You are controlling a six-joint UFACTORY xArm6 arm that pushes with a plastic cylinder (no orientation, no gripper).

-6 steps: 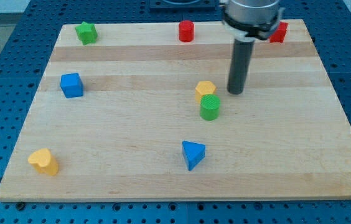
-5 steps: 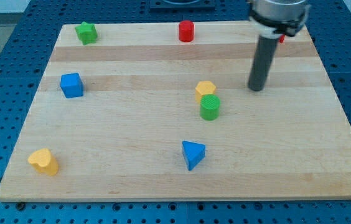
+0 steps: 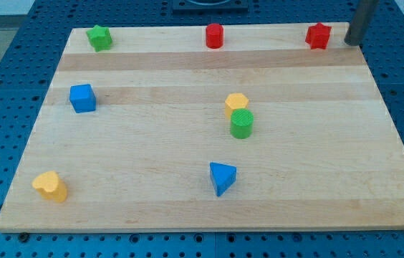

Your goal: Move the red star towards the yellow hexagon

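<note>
The red star (image 3: 319, 36) lies near the board's top right corner. The yellow hexagon (image 3: 236, 104) lies right of the board's centre, touching the green cylinder (image 3: 242, 123) just below it. My tip (image 3: 353, 42) is at the top right edge of the board, a short way to the right of the red star and apart from it. Only the lower part of the rod shows.
A red cylinder (image 3: 215, 35) stands at the top middle, a green star (image 3: 99, 37) at the top left. A blue cube (image 3: 82, 97) lies at the left, a yellow heart-like block (image 3: 50, 185) at the bottom left, a blue triangle (image 3: 222, 177) at the bottom middle.
My tip has moved from beside the yellow hexagon up and to the right, past the red star to the board's top right corner. No block has moved.
</note>
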